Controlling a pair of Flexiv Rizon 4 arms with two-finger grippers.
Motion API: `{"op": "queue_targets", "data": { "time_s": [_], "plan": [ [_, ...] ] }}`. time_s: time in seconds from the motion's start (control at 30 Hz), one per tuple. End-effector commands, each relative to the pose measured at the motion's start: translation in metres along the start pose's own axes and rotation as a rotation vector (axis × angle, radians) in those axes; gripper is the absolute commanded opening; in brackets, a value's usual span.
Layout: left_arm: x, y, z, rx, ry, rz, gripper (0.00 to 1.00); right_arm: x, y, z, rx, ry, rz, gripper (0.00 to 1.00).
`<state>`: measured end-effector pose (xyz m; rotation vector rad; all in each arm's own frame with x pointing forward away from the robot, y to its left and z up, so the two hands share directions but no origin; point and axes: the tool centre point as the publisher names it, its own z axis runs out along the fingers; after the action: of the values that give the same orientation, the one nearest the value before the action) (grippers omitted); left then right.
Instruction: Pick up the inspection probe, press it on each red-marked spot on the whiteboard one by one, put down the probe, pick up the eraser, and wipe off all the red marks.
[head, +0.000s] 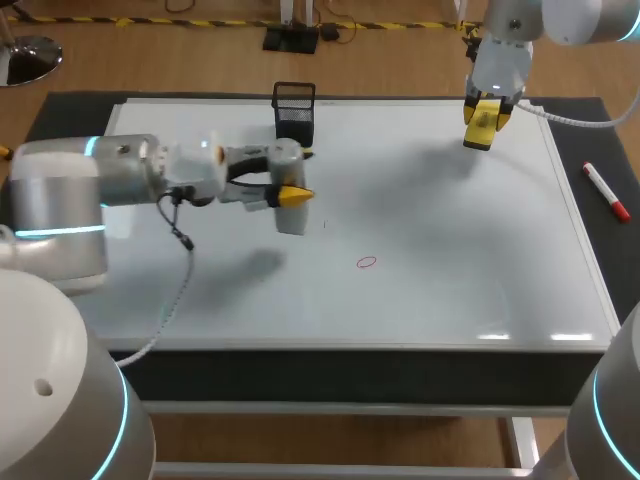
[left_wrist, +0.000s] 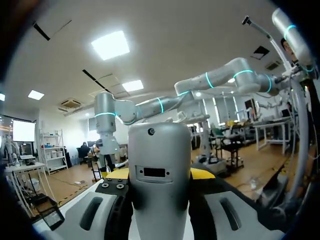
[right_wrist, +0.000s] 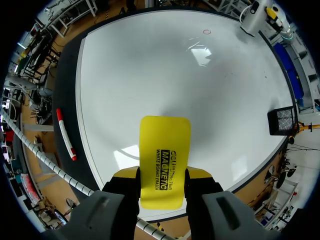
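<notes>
The right jaws are clamped on the yellow rectangular whiteboard eraser, held above the desk's far right corner. The left jaws grip the grey cylindrical inspection probe aloft. Probing seems in hand: the probe must reach the red oval mark mid-whiteboard.

One each: eraser, probe, red mark, marker, mesh holder.

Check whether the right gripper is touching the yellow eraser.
Touching. The right wrist view shows it: the right gripper has its two yellow-tipped fingers pressed against opposite long edges of the eraser, with no gap on either side.
</notes>
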<state>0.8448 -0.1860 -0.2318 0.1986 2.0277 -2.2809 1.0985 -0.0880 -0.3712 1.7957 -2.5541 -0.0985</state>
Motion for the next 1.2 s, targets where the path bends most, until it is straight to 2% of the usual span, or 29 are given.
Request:
{"op": "queue_targets", "data": {
  "time_s": [0.03,0.23,0.43,0.93,1.2],
  "plan": [
    [-0.01,0.017,0.053,0.021,0.099,-0.018,0.0,0.001,-0.001,-0.001,-0.001,0.003,-0.002,0.0],
    [0.002,0.026,0.075,0.069,0.159,-0.041,0.0,0.001,-0.001,-0.001,-0.001,0.003,-0.002,0.0],
    [0.009,0.039,0.087,0.073,0.197,-0.06,0.0,0.001,-0.001,-0.001,-0.001,0.003,-0.002,0.0],
    [0.018,0.059,0.105,0.079,0.253,-0.079,0.0,0.001,-0.001,-0.001,-0.001,0.003,-0.002,0.0],
    [0.019,0.063,0.107,0.077,0.26,-0.094,0.0,0.001,-0.001,-0.001,-0.001,0.003,-0.002,0.0]
  ]
}}
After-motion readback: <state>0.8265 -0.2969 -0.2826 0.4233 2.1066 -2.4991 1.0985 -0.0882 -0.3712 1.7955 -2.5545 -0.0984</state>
